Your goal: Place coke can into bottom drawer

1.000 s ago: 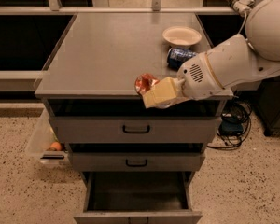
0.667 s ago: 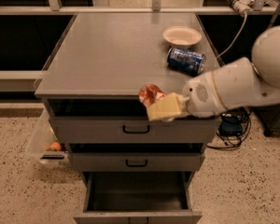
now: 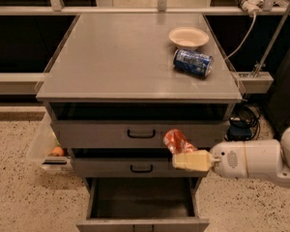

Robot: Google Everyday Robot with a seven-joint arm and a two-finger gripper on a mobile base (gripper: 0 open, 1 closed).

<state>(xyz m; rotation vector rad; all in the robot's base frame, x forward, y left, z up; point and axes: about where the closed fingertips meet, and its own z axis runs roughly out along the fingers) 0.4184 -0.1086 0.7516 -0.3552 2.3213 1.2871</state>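
The coke can [image 3: 175,140], red-orange with white markings, is held tilted in my gripper [image 3: 184,154], whose cream fingers [image 3: 193,161] are shut on it. It hangs in front of the two upper drawers, to the right of their black handles. The bottom drawer [image 3: 142,204] is pulled open below, with a dark empty interior. The can is above the drawer's right part. My white arm [image 3: 253,161] reaches in from the right.
On the grey cabinet top [image 3: 121,57] lie a blue can [image 3: 193,62] on its side and a cream bowl [image 3: 188,36]. A clear bin [image 3: 47,149] with an orange item stands on the floor at the left. Cables [image 3: 241,122] lie at the right.
My gripper has come down with the coke can from the cabinet top's front edge to the level of the second drawer, and moved slightly right.
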